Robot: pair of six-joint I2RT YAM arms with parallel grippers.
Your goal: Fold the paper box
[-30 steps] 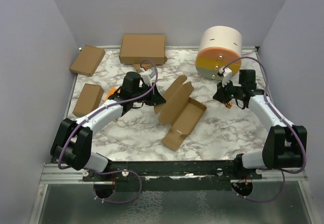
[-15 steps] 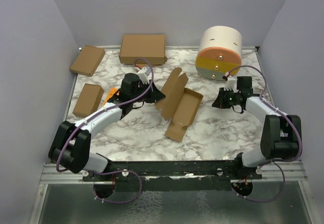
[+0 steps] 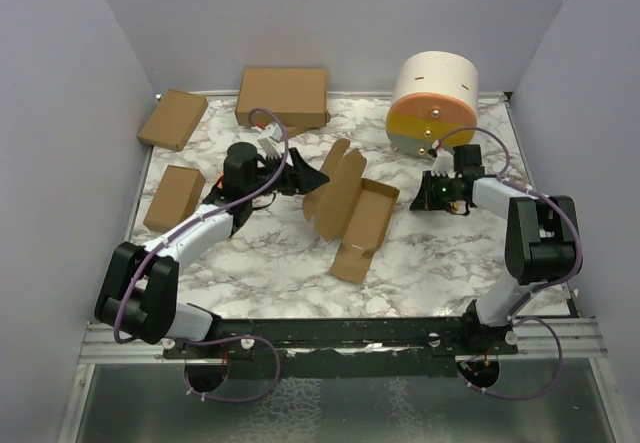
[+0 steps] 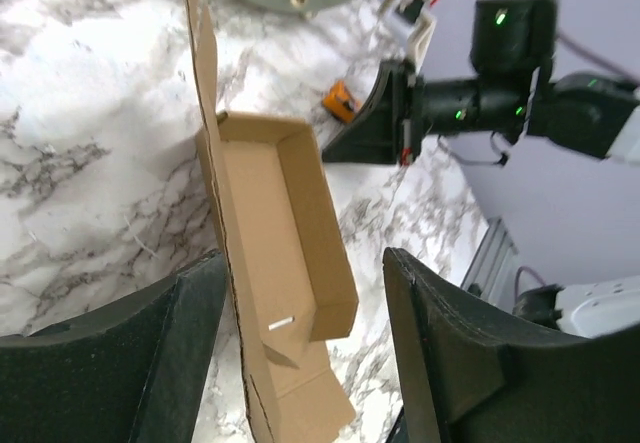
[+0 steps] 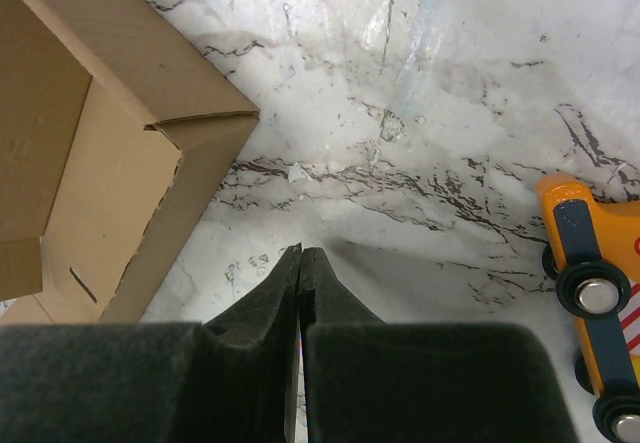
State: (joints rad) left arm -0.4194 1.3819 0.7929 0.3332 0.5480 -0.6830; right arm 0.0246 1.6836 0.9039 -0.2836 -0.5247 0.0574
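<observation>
the box (image 3: 362, 225) lies near the middle of the marble table (image 3: 440, 253), half made. it is an open tray with its long side running from 7 to 1 o'clock. a wide lid flap (image 3: 335, 185) stands tilted up along its 10 o'clock side. a smaller flap juts out past its 7 o'clock end.

the left claw (image 3: 310, 178) sits at 10 o'clock of the box, pointing toward 3 o'clock at the lid flap. it is released. in the left wrist view its two pads (image 4: 190, 313) stand wide apart with the flap's edge upright between them, close by the left-hand pad. whether the edge touches that pad i cannot tell. nothing is gripped.

the right claw (image 3: 420, 201) is at 3 o'clock of the box, low over the table and apart from the cardboard. it is clenched on nothing. in the right wrist view the fingers (image 5: 255, 323) meet tip to tip above bare marble, with a box corner at 10 o'clock of them and an orange toy car (image 5: 590, 263) at 3 o'clock.

a white, orange and grey drum (image 3: 432, 103) stands at 1 o'clock of the box. a larger carton (image 3: 283, 96) lies at 11 o'clock by the back wall. a small carton (image 3: 172, 118) lies at 10 o'clock and a second small carton (image 3: 174, 196) at 9 o'clock, both near the left wall.
</observation>
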